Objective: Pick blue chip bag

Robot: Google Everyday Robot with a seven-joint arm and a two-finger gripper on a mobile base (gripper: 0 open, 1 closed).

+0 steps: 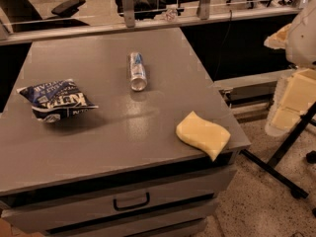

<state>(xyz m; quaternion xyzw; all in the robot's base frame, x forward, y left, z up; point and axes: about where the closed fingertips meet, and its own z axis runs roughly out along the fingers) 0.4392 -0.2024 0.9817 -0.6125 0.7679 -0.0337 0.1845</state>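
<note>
Blue chip bag: lies flat near the left edge of the grey table, lettering up, nothing touching it.
Bag risk: I judge the crinkly foil may slide or buckle under a shallow pinch, and a push could send it off the left edge.
Silver-blue can: on its side mid-table, well apart from the bag. A sweeping arm could set it rolling.
Yellow sponge: at the right front corner, overhanging slightly, between the arm and the bag. A low pass could knock it off.
Gripper: apparently the pale parts at the right edge, off the table and far from the bag. It is spread fully open.
</note>
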